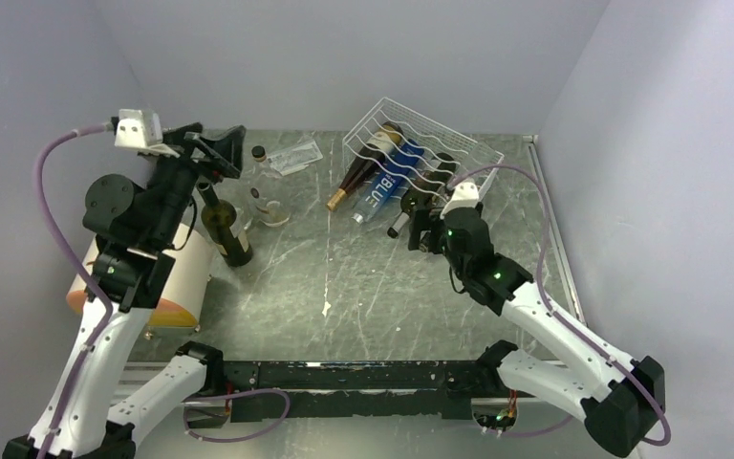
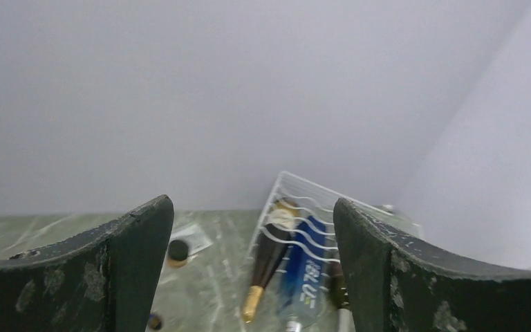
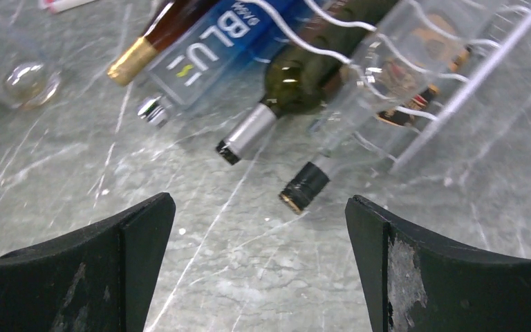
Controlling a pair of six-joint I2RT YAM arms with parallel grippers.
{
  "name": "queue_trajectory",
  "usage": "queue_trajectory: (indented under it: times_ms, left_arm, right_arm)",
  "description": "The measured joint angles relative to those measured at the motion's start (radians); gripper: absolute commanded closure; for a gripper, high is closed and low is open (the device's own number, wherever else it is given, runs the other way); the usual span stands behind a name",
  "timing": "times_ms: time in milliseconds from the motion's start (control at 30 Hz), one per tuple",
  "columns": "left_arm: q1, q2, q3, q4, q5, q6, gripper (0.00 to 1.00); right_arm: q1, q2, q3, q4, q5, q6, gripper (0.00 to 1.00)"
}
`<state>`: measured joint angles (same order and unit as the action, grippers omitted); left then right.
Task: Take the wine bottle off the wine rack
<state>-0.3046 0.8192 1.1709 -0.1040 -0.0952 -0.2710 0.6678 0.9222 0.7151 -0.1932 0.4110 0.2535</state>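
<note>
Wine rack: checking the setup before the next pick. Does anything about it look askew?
Yes. The wine rack looks tilted rather than flat, and the necks of the gold-capped bottle and the blue bottle stick out past its near edge.

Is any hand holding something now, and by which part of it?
Nothing is held. Both the left hand and the right hand are open, with nothing between their fingers.

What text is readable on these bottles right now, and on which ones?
"BLU": large white letters on the blue bottle lying in the wine rack.
Small print beside it: too blurred to read.
Labels on the brown bottle and the clear bottle: unreadable.
</note>
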Motion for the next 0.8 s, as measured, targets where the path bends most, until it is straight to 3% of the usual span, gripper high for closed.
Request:
queue_trajectory:
  times_ms: [200,400,567,800]
  left_arm:
    - [0.0,0.115,0.002,0.132,0.271,-0.046,0.14]
    - [0.0,0.157,-0.1,0.19,0.488,-0.041,0.17]
    - [0.0,0.176,-0.119,0.178,0.538,0.01,0.18]
    - [-0.002,0.169,-0.146,0.19,0.544,0.029,0.23]
  right_arm:
    - [-0.167,0.107,0.137,-0.135,-0.065,0.105,0.0]
    - [-0.278,0.229,0.235,-0.196,-0.124,0.264,0.0]
    - [-0.322,0.384,0.326,-0.217,-0.152,0.382,0.02]
    - [-0.327,0.489,0.32,-0.178,-0.169,0.538,0.1]
